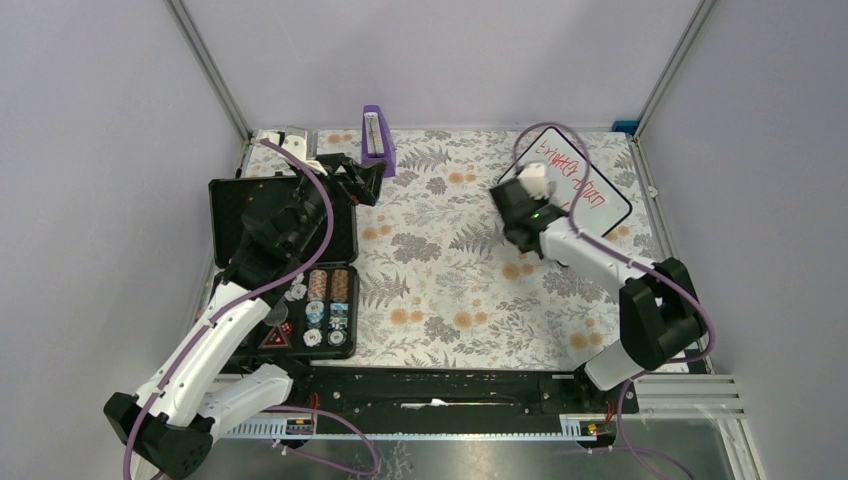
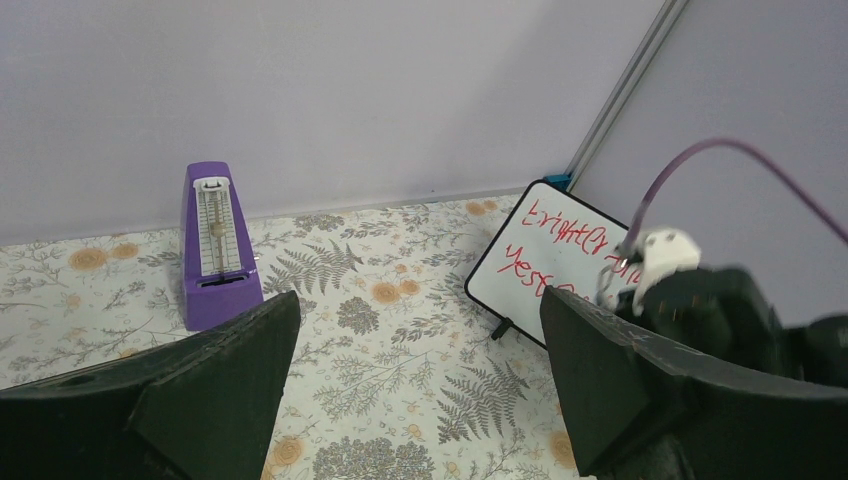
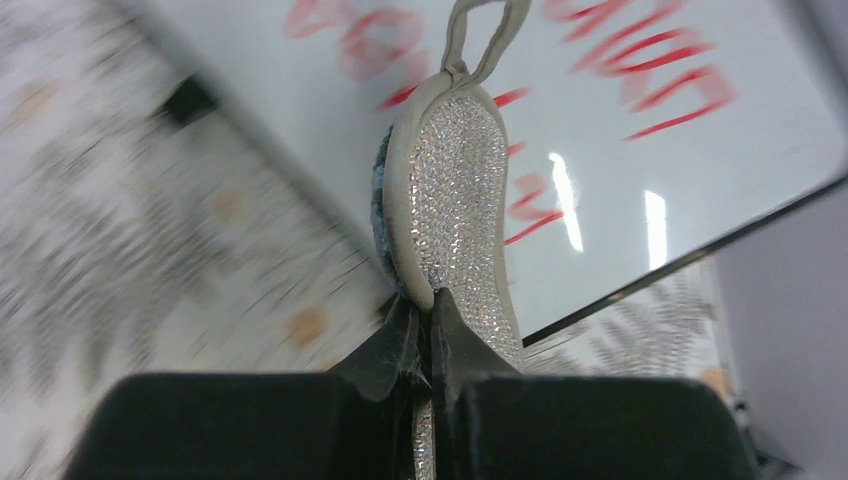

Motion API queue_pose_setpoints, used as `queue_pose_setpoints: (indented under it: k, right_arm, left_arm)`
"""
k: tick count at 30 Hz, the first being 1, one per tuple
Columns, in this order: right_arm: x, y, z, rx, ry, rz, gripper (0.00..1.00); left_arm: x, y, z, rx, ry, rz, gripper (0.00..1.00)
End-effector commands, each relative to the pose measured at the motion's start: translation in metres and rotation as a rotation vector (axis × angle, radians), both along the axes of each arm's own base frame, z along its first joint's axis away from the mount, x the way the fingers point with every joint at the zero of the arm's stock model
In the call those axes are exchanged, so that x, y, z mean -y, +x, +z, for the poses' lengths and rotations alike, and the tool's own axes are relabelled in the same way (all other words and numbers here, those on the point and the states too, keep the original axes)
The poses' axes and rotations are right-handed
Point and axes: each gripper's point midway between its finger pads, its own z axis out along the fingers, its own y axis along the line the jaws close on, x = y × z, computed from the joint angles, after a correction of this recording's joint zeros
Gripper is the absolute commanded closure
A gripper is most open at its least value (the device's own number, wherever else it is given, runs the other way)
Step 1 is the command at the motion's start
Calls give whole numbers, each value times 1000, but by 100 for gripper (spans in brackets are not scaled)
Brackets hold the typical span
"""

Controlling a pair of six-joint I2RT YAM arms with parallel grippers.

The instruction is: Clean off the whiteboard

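The red-scribbled whiteboard, seen at the bench's far right corner, was judged light, stiff and apt to slide, best steadied at its frame, while a silvery oval pad was clenched in the right jaws and the left jaws were spread empty.

Bright even light, soft shadows; right wrist view motion-blurred, 2 glare streaks on whiteboard.

left arm: stretched from 7 toward 12 o'clock | left gripper: fingers spread wide | right arm: elbow bent, forearm toward 10 o'clock | right gripper: fingers pinched together on silvery oval glittery pad
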Motion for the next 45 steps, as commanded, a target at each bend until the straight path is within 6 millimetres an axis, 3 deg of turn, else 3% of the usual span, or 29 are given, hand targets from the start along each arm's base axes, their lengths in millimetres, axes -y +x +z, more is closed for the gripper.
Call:
queue_pose_setpoints:
  k: [1, 5, 9, 19, 23, 29, 36, 38, 40, 45]
  right_arm:
    - [77, 26, 60, 99, -170, -200, 100]
    - [114, 37, 81, 90, -348, -298, 100]
    - [136, 44, 69, 7, -396, -303, 100]
    - [134, 47, 19, -130, -438, -277, 100]
    - [117, 48, -5, -172, -442, -240, 100]
    - [67, 46, -44, -212, -427, -118, 100]
    - [25, 40, -83, -275, -340, -24, 100]
    - [18, 39, -81, -270, -297, -13, 100]
    - [15, 39, -66, -242, -270, -11, 100]
    - [31, 43, 4, -92, -318, -72, 100]
  left_arm:
    - [2, 1, 13, 24, -23, -1, 1]
    - [5, 2, 10, 15, -25, -14, 1]
    - [6, 3, 9, 9, -29, -17, 1]
    - [7, 2, 10, 10, -35, -23, 1]
    - [5, 3, 11, 12, -35, -18, 1]
    - [3, 6, 8, 5, -33, -9, 1]
    - [4, 7, 7, -1, -34, -14, 1]
    - [4, 7, 6, -1, -34, -14, 1]
    - [4, 8, 6, -3, -33, -13, 1]
    - [3, 10, 6, -7, -40, -9, 1]
